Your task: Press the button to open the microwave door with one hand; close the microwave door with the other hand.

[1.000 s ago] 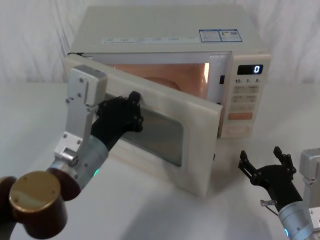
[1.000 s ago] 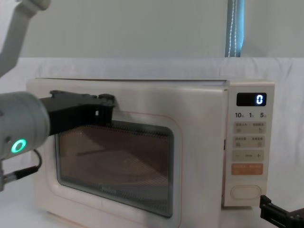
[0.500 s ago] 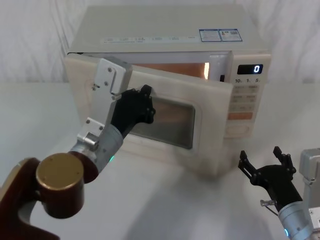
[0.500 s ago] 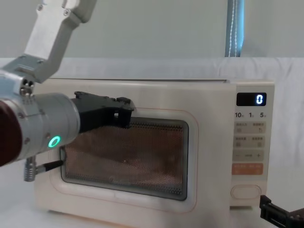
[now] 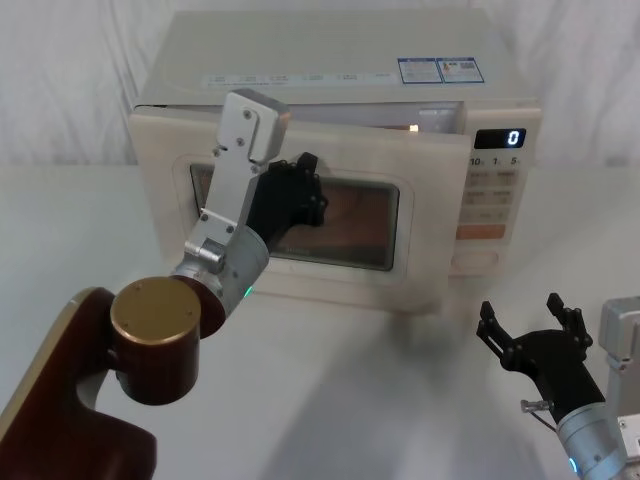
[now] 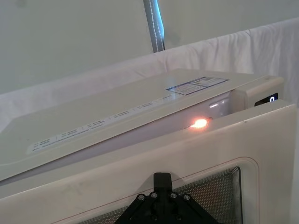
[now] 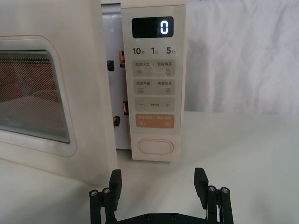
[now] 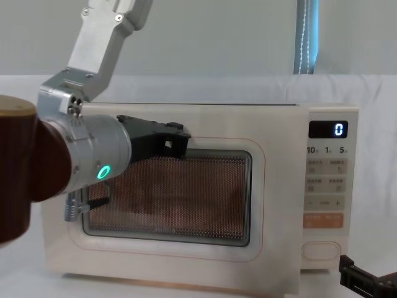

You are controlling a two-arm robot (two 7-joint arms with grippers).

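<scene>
Left tool pushing the microwave door nearly shut, right tool parked low on the counter.

The left tool [image 5: 295, 195] sits at the centre of the head view, against the microwave door [image 5: 420, 215] above its dark window; I cannot tell whether its fingers are spread or pressed together. The door stands slightly ajar, with the cavity lamp [image 6: 200, 123] glowing through the gap at its latch edge. This looks like the closing step, and the next move calls for a last firm push until the latch catches. The right tool [image 5: 530, 335], at lower right, is spread and holds nothing, below the button [image 7: 156, 146]. The latch hooks show in the gap between the door edge and the control panel.
</scene>
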